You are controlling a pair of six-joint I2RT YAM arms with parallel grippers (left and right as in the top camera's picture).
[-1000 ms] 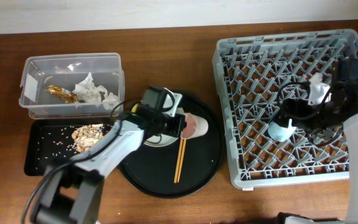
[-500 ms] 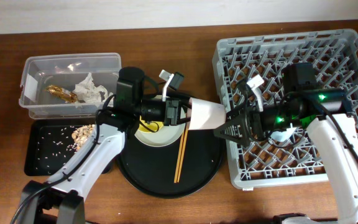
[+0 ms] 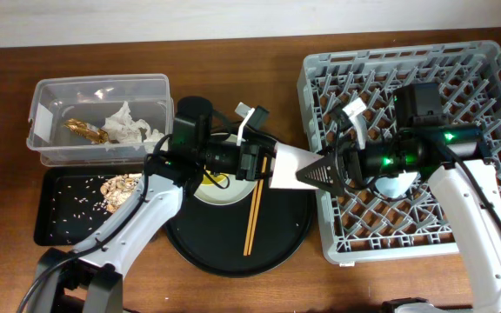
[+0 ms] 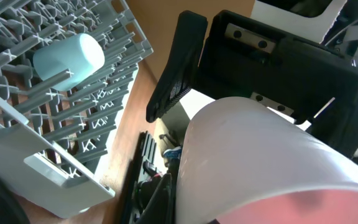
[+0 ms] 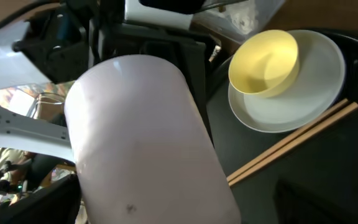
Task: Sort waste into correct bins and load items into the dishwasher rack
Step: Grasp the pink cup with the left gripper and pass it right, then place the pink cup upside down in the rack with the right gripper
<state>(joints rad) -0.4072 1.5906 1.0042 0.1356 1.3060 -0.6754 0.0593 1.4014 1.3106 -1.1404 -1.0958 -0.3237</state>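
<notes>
Brown table (image 3: 233,61), round black tray (image 3: 294,222) below. I see pink cup (image 3: 290,163) in air, left gripper (image 3: 263,163) clamped on it; right gripper (image 3: 318,171) at its base, closure I cannot tell.

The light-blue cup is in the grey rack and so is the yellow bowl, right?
No. The yellow bowl sits on the plate, outside the rack, as the right wrist view shows; the light-blue cup is in the rack.

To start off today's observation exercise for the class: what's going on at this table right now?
The left pincer holds the pink cup out sideways, and the right pincer meets its far end, seemingly a handover toward the dishwasher rack. The light-blue cup already lies in the rack.
</notes>
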